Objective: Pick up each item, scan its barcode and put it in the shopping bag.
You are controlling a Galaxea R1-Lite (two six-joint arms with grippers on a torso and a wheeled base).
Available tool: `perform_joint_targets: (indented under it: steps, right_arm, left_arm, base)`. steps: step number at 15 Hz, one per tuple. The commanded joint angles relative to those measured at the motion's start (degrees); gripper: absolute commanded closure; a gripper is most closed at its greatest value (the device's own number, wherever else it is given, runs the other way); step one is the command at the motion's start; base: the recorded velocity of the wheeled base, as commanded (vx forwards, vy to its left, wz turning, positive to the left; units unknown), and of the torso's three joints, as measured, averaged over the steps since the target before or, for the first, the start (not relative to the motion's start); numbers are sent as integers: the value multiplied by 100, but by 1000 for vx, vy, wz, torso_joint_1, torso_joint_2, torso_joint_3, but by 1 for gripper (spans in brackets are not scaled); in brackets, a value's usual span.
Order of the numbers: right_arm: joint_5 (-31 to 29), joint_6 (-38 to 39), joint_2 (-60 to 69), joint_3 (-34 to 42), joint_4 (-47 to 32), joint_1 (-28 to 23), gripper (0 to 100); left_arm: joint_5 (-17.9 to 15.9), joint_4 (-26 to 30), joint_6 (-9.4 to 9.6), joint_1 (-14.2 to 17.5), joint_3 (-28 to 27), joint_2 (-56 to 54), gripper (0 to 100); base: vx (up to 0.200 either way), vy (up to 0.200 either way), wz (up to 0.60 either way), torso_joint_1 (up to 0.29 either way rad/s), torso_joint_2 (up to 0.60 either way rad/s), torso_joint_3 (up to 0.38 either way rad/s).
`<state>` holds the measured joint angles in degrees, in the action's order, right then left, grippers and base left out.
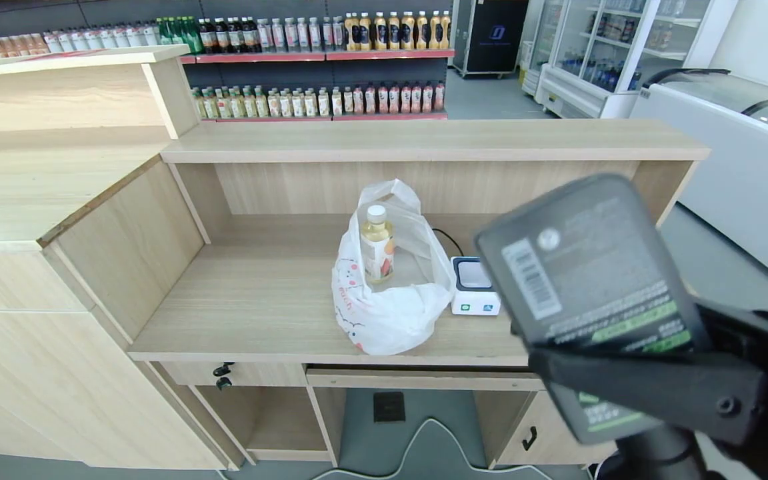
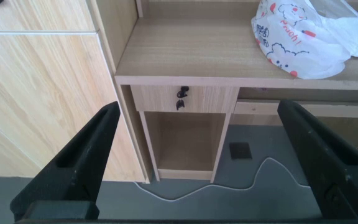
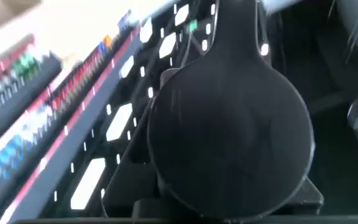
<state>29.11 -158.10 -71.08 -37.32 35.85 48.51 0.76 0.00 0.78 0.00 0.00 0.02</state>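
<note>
Head view: bag [image 1: 391,320] near desk [image 1: 244,300] edge

You get a white barcode label [image 1: 531,279] and lines of white and green print on the dark packet [image 1: 584,267], all too small to read. The shopping bag [image 1: 391,313] carries red lettering beside cartoon figures, and the bottle [image 1: 378,257] standing in it wears a label you cannot make out.

High head, low wrist; shared bag [image 1: 391,320]
</note>
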Motion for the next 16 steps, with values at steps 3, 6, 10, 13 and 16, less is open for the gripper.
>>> perform_joint_targets:
  steps: [3, 6, 10, 13, 16]
  right_arm:
    - [-11, -28, -99, -4, -201, 309, 100]
    - [-11, 104, 51, -74, -254, 405, 100]
    - [7, 280, 543, -92, -957, 335, 100]
    - [-20, 245, 763, -92, -1388, 326, 100]
    - [-20, 245, 798, -100, -1406, 335, 100]
  left_arm:
    - [-5, 0, 1, 0, 0, -2, 0]
    - [4, 0, 1, 0, 0, -2, 0]
    - [4, 0, 1, 0, 0, -2, 0]
    - [4, 0, 1, 0, 0, -2, 0]
    - [4, 0, 1, 0, 0, -2, 0]
  base:
    - [0, 0, 0, 0, 0, 0]
    - [0, 0, 0, 0, 0, 0]
    - [0, 0, 0, 0, 0, 0]
    - [0, 0, 0, 0, 0, 0]
    - [0, 0, 0, 0, 0, 0]
